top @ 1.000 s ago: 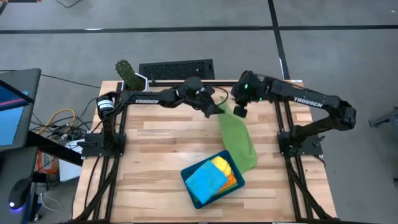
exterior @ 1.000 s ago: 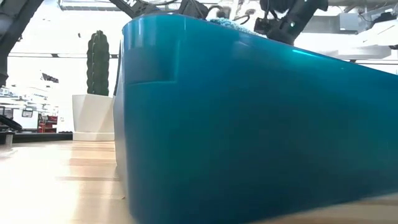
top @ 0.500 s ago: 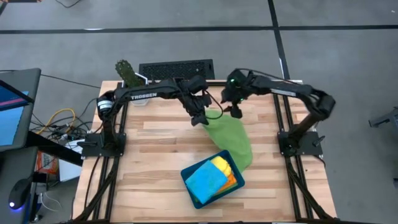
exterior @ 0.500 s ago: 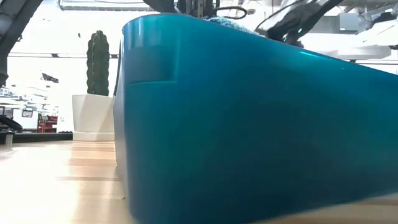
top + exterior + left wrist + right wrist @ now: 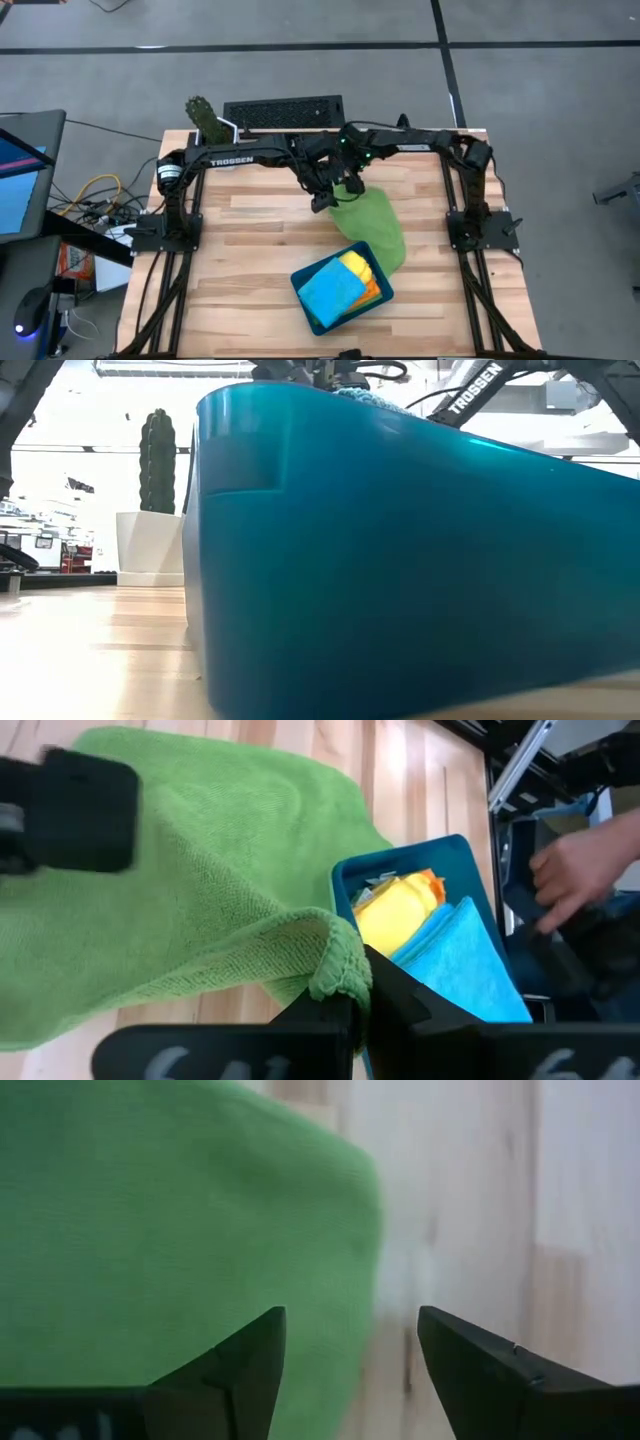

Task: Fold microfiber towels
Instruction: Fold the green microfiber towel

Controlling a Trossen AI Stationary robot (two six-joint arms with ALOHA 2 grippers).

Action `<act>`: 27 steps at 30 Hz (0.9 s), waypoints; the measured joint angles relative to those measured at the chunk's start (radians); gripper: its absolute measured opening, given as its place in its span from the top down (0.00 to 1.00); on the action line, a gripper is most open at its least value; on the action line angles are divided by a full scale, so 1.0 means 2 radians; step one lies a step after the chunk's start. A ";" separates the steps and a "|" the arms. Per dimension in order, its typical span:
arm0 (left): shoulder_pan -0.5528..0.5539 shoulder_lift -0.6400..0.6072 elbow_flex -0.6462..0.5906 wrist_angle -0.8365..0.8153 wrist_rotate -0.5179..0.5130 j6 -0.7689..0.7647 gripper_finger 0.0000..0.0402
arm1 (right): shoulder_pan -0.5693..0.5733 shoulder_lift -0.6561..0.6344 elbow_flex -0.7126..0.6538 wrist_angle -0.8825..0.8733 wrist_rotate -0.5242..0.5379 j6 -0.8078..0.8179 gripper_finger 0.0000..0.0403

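Green towel (image 5: 372, 222) spread beside the tray (image 5: 312, 312): my left gripper (image 5: 352, 1005) pinches its corner, my right gripper (image 5: 350, 1342) gapes, poised to catch the next corner.

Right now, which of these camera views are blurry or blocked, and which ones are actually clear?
Low view: the teal tray sits right at the lens and blocks nearly everything, with bright backlight behind. Right wrist view: soft and smeared over the green towel and the wood. Left wrist view: sharp on the towel corner pinched in the left gripper; a blurred dark block sits near the lens. High view: evenly lit, clear.
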 joint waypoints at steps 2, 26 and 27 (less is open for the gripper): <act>0.000 0.000 0.000 0.000 -0.002 -0.005 1.00 | 0.011 0.010 0.014 0.000 0.000 -0.006 0.37; -0.002 0.001 0.000 0.001 -0.013 -0.023 1.00 | 0.070 0.051 0.033 0.027 0.136 -0.050 0.52; -0.002 0.001 0.000 0.002 -0.014 -0.024 1.00 | 0.071 0.052 0.035 0.020 0.139 -0.050 0.57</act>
